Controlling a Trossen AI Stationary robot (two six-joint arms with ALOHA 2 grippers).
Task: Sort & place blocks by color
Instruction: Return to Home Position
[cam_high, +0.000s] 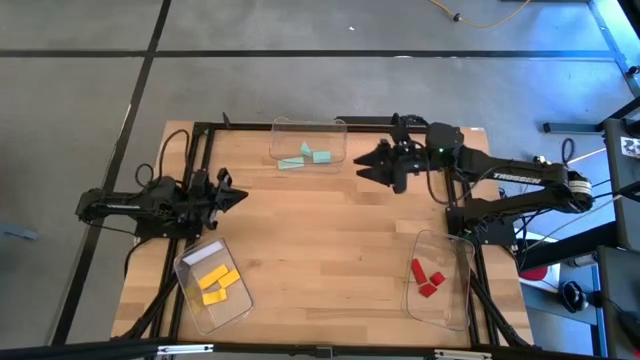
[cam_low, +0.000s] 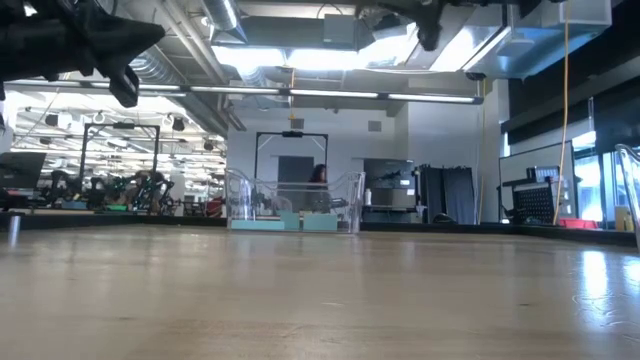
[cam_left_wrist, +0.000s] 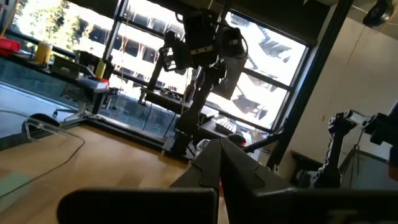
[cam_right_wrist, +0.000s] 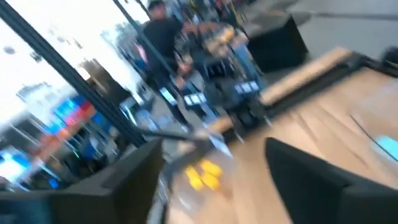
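Right gripper spread wide, empty, raised just beside the clear bin holding mint-green blocks. Left gripper pressed together at table's left edge.

I see three clear bins on the wooden table: the far bin at the middle of the back edge, the left bin and the right bin at the near corners. A yellow cable lies on the grey floor beyond.

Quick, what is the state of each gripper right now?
The left gripper: closed, holding nothing.
The right gripper: open, holding nothing.
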